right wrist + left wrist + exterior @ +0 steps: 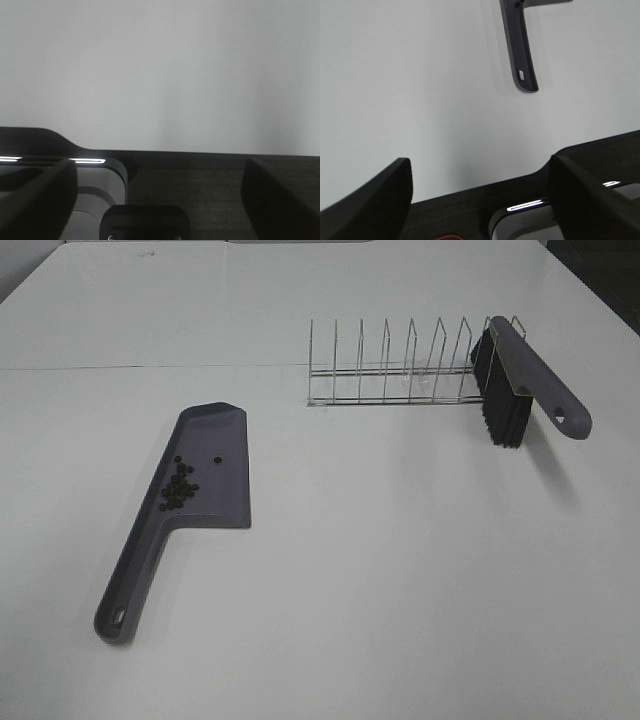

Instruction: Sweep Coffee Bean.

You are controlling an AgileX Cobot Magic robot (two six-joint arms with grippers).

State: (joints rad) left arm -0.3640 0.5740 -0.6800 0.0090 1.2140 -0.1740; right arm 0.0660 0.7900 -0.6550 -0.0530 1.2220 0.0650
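Several tiny dark coffee beans (180, 488) lie in a loose cluster inside a purple-grey dustpan (222, 495) on the left of the white table, with one bean (219, 460) a little apart. The dustpan's handle points toward the front edge and also shows in the left wrist view (522, 50). A brush (530, 370) with black bristles and a purple-grey handle rests in the right end of a wire rack (385, 365). My left gripper (480, 160) is open and empty near the table's front edge, short of the handle. My right gripper (160, 165) is open and empty over the table's front edge. Neither gripper shows in the exterior view.
The wire rack stands at the back, right of centre, with several upright dividers. A seam (150, 367) crosses the tabletop at the back. Dark base parts (145, 220) lie below the table's front edge.
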